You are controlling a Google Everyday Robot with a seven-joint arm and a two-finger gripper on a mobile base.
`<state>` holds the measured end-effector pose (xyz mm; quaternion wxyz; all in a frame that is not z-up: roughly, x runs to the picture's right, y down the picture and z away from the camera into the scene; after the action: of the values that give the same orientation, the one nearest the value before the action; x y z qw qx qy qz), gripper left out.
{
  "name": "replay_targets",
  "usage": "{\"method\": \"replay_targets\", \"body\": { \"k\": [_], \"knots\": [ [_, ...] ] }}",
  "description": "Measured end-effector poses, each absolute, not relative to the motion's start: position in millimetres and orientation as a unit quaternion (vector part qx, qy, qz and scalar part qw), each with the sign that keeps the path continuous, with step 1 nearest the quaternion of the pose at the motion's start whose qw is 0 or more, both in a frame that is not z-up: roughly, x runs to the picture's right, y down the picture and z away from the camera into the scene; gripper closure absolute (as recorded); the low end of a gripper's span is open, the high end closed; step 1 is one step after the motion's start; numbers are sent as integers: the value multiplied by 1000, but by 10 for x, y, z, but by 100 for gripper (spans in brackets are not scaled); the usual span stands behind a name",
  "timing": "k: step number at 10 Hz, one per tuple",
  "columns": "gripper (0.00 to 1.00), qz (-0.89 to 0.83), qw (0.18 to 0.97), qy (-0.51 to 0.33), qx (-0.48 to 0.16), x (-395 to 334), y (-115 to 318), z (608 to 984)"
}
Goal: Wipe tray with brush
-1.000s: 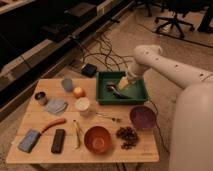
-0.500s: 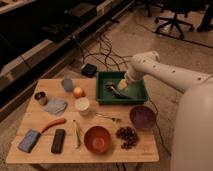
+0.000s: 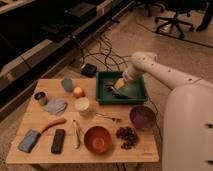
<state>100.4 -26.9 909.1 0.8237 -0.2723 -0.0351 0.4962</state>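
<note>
The green tray (image 3: pixel 137 95) sits at the table's far right corner. My gripper (image 3: pixel 119 86) reaches down towards it from the right, over the tray's middle, at the end of the white arm (image 3: pixel 150 67). A small dark brush (image 3: pixel 111 89) lies on the tray floor just left of the gripper and is still well below its tip. The jaws appear open, and I cannot make out anything held between them.
On the wooden table (image 3: pixel 30 120) are a purple bowl (image 3: pixel 142 116), a brown bowl (image 3: pixel 97 138), a dark clump (image 3: pixel 127 136), an orange curved tool (image 3: pixel 52 124), a black bar (image 3: pixel 58 141), a white cup (image 3: pixel 82 105) and a grey cloth (image 3: pixel 55 106). Cables and a black box (image 3: pixel 89 70) lie on the floor behind.
The gripper has stayed over the tray, coming down a little and shifting slightly to the side. The forearm has changed angle a little. Nothing else on the table has moved.
</note>
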Motion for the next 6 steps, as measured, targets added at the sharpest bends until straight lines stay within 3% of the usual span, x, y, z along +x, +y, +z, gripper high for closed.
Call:
{"method": "replay_targets", "body": {
  "k": [6],
  "knots": [
    [35,482,829,-20,-282,754,-40,9528]
  ]
}}
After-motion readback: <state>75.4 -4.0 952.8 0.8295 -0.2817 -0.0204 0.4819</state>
